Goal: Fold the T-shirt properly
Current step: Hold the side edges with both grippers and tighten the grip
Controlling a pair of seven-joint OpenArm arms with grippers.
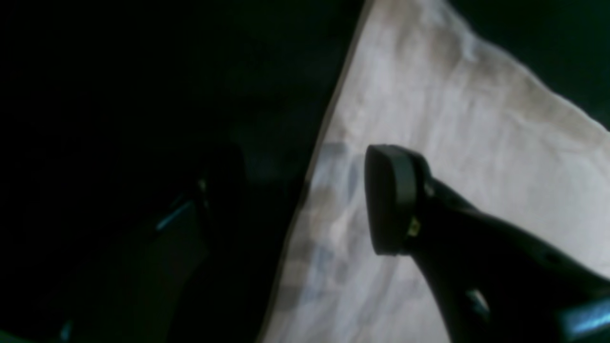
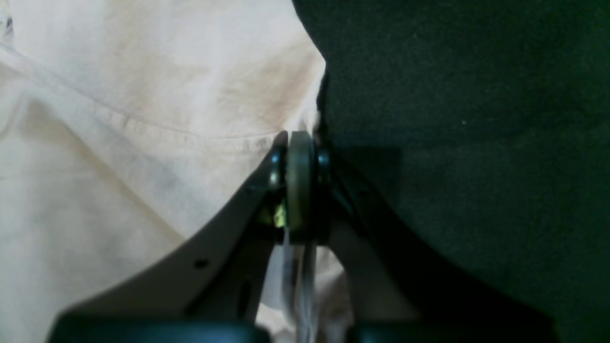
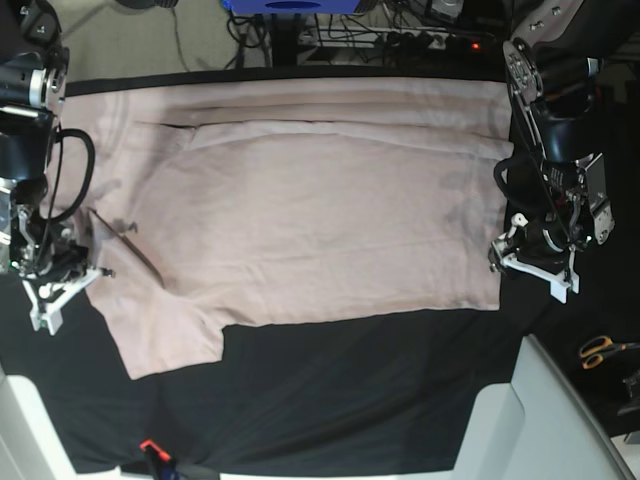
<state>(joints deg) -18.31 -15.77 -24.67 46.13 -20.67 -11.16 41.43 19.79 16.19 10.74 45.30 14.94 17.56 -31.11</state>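
Note:
The pale pink T-shirt (image 3: 320, 220) lies spread flat across the black table cloth (image 3: 350, 390), with one sleeve (image 3: 165, 340) pointing to the near left. In the base view my left gripper (image 3: 497, 255) sits at the shirt's right edge. In the left wrist view, the left gripper (image 1: 300, 195) is open. One pad (image 1: 391, 200) is over the T-shirt (image 1: 476, 143) and the other finger is over dark cloth, with the shirt's edge between them. My right gripper (image 2: 300, 181) is shut on the edge of the T-shirt (image 2: 143, 95). It is at the shirt's left side (image 3: 90, 272).
Orange-handled scissors (image 3: 600, 350) lie at the far right. A white panel (image 3: 540, 420) occupies the near right corner. A small red item (image 3: 150, 446) sits at the near edge. Cables and a blue box (image 3: 290, 6) line the back.

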